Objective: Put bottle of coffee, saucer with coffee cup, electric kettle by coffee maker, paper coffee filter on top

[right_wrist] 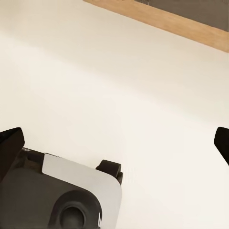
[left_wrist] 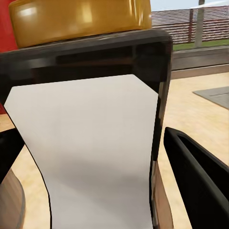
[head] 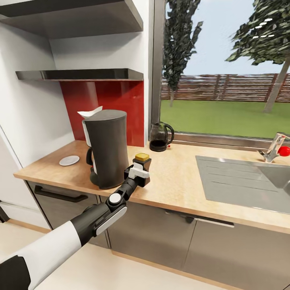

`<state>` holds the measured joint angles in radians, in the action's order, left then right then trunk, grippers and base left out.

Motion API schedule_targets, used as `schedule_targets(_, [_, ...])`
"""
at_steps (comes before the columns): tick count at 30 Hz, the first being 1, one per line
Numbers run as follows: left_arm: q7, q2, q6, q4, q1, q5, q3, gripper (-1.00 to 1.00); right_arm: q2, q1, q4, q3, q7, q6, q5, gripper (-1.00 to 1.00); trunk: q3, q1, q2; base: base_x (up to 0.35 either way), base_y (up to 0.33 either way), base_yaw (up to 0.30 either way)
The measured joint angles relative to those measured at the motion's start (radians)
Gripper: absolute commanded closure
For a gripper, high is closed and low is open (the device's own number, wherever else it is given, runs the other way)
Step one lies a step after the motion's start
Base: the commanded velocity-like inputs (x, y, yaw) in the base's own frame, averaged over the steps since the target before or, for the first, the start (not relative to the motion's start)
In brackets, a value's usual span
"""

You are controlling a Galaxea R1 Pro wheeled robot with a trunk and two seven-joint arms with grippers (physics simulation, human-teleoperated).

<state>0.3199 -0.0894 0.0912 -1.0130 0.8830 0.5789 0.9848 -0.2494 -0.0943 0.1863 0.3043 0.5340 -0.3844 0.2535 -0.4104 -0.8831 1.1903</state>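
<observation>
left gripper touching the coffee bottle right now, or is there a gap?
Cannot tell. In the head view the left gripper sits around the bottle of coffee on the countertop. The left wrist view shows a finger beside the label, with what may be a thin gap.

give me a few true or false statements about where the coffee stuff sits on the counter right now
1. The left gripper is at the bottle of coffee, beside the coffee maker. True.
2. The electric kettle stands in the sink. False: it stands on the kitchen countertop by the window.
3. The saucer carries the coffee cup. False: the saucer is bare.
4. The paper coffee filter shows at the top of the coffee maker. True.
5. The bottle's cap is red. False: it is yellow.
</observation>
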Motion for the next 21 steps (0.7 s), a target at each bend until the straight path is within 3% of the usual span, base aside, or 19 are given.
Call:
schedule_targets(8, [-0.001, 0.000, 0.000, 0.001, 0.000, 0.000, 0.000, 1.00, 0.000, 0.000, 0.000, 0.000, 0.000, 0.000, 0.000, -1.00, 0.000, 0.000, 0.000, 0.006, 0.000, 0.000])
schedule_targets(21, [-0.001, 0.000, 0.000, 0.001, 0.000, 0.000, 0.000, 1.00, -0.001, 0.000, 0.000, 0.000, 0.000, 0.000, 0.000, -1.00, -0.022, -0.027, 0.049, 0.000, 0.000, 0.000])
